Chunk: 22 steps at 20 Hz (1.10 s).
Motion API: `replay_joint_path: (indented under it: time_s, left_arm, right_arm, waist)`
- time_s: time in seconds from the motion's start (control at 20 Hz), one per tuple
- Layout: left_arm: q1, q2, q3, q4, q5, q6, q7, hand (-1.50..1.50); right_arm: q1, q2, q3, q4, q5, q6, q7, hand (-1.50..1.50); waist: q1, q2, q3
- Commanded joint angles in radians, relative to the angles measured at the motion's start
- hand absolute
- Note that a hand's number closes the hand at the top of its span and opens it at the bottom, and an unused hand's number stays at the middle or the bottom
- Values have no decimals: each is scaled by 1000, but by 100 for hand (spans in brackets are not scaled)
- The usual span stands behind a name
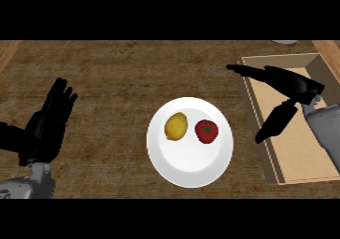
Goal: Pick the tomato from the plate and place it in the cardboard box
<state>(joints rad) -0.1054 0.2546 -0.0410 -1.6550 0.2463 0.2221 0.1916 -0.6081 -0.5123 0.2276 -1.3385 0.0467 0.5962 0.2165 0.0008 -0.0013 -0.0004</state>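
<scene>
Sitting on one plate (190, 170): one tomato (206, 131), one lemon (175, 126).

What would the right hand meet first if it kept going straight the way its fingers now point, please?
The right hand points left and slightly down, over the cardboard box's left wall. It would probably cross bare counter above the plate, missing the tomato; depth is unclear.

The left hand (47, 125) shows at the view's left side, open, its black fingers straight and pointing up, on a grey forearm rising from the lower left corner. The right hand (291, 88) is open too, fingers spread toward the upper left and thumb hanging down, its grey forearm entering from the right edge.
</scene>
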Motion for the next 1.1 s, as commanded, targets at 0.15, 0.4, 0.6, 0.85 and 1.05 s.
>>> replay_joint_path:
  time_s: [0.15,0.4,0.6,0.85,1.05]
  left_arm:
    - [5,-50,14,27,-31,-16,-31,0]
    - [1,-71,19,19,-65,-22,-24,0]
    - [31,-45,57,8,-43,-67,-32,0]
    - [10,-41,98,8,-29,-102,0,0]
    - [67,-56,77,-33,-59,-119,-24,0]
  right_arm:
    - [63,123,0,-68,79,5,79,-150]
    - [89,167,-33,-54,144,24,76,-150]
    - [42,225,-30,12,221,-37,42,-150]
    - [148,241,-41,-88,245,8,54,-150]
    - [93,275,-43,28,303,5,8,-150]
  waist:
    - [2,1,0]
    - [2,1,0]
    - [6,2,0]
    - [1,1,0]
    - [6,1,0]
